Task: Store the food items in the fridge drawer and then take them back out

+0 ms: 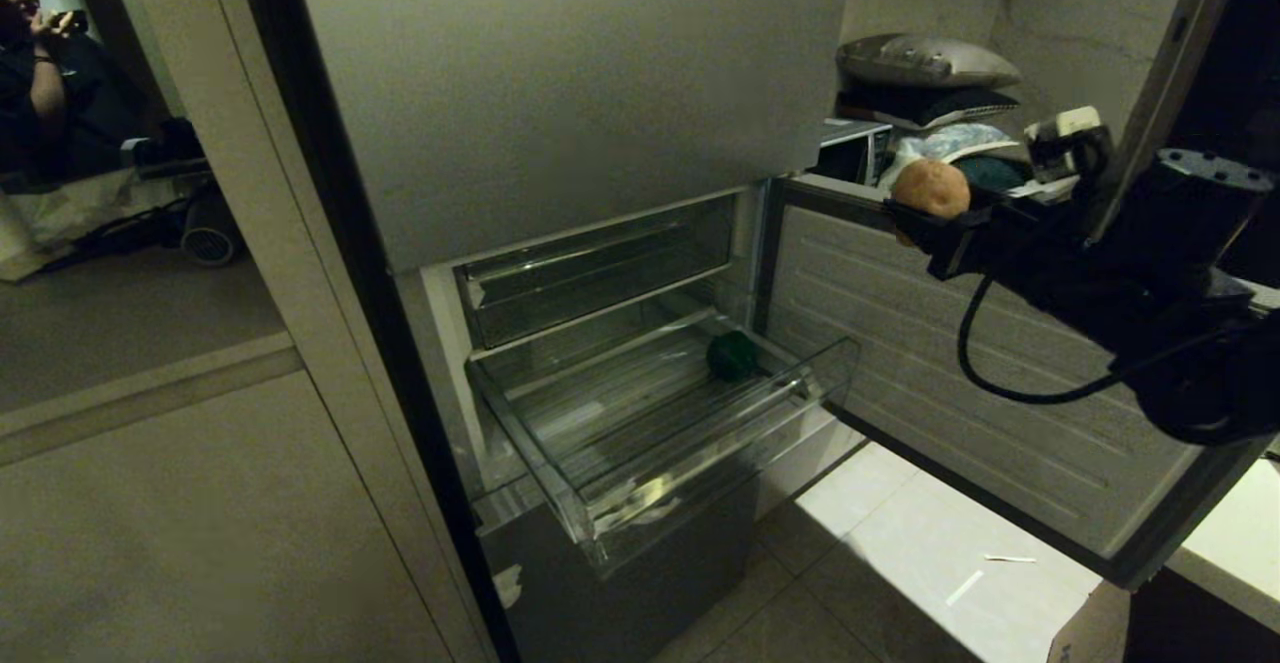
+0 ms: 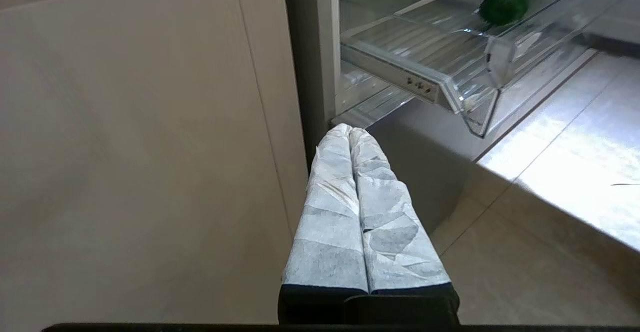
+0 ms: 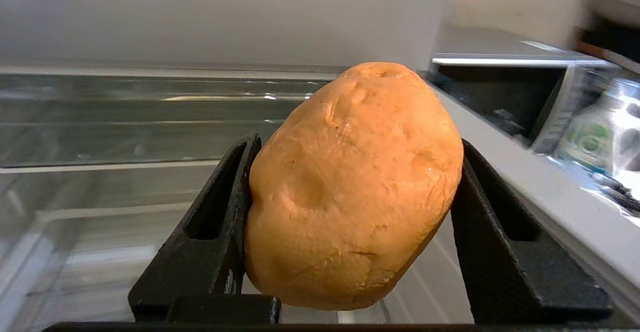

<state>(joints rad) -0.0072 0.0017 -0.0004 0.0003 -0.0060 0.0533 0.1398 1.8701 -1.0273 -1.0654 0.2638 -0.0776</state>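
Note:
My right gripper (image 1: 925, 228) (image 3: 352, 182) is shut on the orange-tan lumpy food item (image 1: 932, 188) (image 3: 352, 187), holding it high beside the top of the open fridge door, up and to the right of the drawer. The clear fridge drawer (image 1: 600, 518) (image 2: 450, 94) is pulled out, its ribbed floor showing. The dark-green rounded food item (image 1: 732, 355) (image 2: 504, 4) lies in the drawer's far right corner. My left gripper (image 2: 351, 130) is shut and empty, parked low near the floor beside the fridge's left edge; it is out of the head view.
The grey lower door (image 1: 950, 383) stands open to the right of the drawer. A shallower clear tray (image 1: 600, 263) sits above the drawer. A microwave (image 1: 850, 148) and piled cushions (image 1: 925, 63) stand behind the door. A beige cabinet panel (image 1: 200, 503) flanks the fridge's left. A person (image 1: 40, 53) is at far left.

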